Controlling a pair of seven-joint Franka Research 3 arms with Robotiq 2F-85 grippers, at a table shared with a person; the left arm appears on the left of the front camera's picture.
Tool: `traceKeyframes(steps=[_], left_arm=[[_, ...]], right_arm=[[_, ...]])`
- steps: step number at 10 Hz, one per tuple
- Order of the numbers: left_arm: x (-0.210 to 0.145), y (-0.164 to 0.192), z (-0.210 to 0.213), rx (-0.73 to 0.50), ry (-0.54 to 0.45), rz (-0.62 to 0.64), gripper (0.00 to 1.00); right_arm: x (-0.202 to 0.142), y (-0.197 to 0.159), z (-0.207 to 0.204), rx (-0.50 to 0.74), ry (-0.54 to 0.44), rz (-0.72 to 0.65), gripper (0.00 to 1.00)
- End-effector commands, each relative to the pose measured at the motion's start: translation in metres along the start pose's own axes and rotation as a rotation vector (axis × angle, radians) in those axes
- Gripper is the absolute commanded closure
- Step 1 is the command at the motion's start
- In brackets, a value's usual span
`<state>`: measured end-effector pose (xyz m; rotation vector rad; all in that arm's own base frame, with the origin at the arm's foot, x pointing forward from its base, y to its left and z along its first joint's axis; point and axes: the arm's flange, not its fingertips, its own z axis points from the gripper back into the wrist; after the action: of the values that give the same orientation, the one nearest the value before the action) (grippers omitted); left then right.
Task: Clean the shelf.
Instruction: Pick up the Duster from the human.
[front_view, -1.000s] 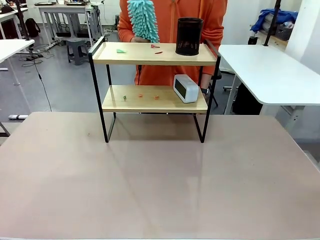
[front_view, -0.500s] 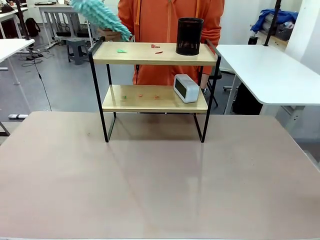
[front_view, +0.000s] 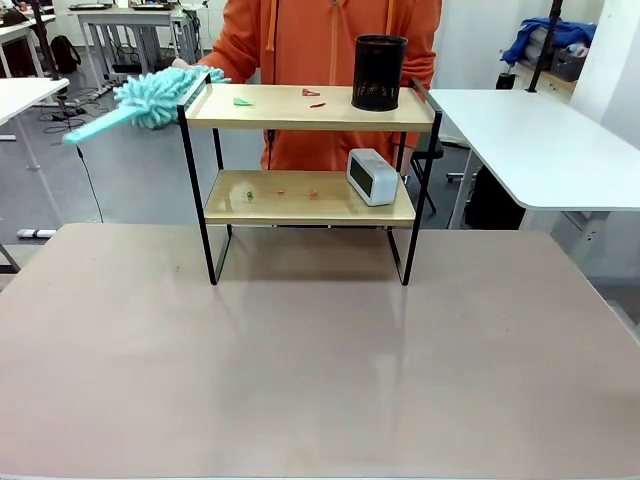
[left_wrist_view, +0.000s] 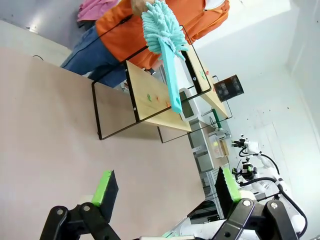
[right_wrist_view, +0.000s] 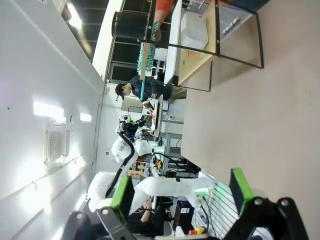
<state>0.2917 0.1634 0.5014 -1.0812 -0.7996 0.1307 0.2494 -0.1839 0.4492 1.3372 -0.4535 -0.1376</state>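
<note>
Shelf (front_view: 283, 115) is standing at the far middle of the table (front_view: 320, 380), front view. A person (front_view: 320, 40) is standing behind it and holding a teal duster (front_view: 150, 98) out past the shelf's left end, level with the top board, with the handle pointing away from the shelf. The top board is carrying a black mesh cup (front_view: 379, 72) at the shelf's right end, with a green scrap (front_view: 242, 101) and red scraps (front_view: 311, 93) left of the cup. The lower board is holding a white clock (front_view: 372, 177) on the right and small crumbs (front_view: 280, 192) to its left.

Left wrist view: the left gripper (left_wrist_view: 167, 186) is hanging well short of the shelf (left_wrist_view: 150, 95), jaws apart and empty. The duster (left_wrist_view: 162, 30) is crossing in front of the shelf, with its handle aimed at this gripper.

Right wrist view: the right gripper (right_wrist_view: 181, 195) is also gaping and empty, well apart from the shelf (right_wrist_view: 197, 50).

I'm reading this as a handover to the left arm. Best bet is pinching the handle near its free end, square across the flat, clear of the person's hand and the shelf's corner post. After that, light strokes only: the shelf is looking easy to shove, and the cup and clock are sitting in the sweep path.
</note>
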Motion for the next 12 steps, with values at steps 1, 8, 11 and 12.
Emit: traceKeyframes(steps=[1, 8, 11, 12], left_arm=[[0.000, 0.000, 0.000, -0.001, -0.002, -0.001, 0.00], [0.113, 0.004, -0.129, -0.093, 0.211, 0.026, 0.00], [0.116, 0.012, -0.173, -0.152, 0.255, 0.078, 0.00], [0.121, 0.017, -0.181, -0.165, 0.266, 0.103, 0.00]], right_arm=[[0.001, -0.001, 0.001, -0.004, 0.013, 0.029, 0.00], [0.001, -0.001, 0.001, -0.004, 0.013, 0.029, 0.00], [0.001, -0.001, 0.001, -0.004, 0.013, 0.029, 0.00], [0.001, -0.001, 0.001, -0.004, 0.013, 0.029, 0.00]])
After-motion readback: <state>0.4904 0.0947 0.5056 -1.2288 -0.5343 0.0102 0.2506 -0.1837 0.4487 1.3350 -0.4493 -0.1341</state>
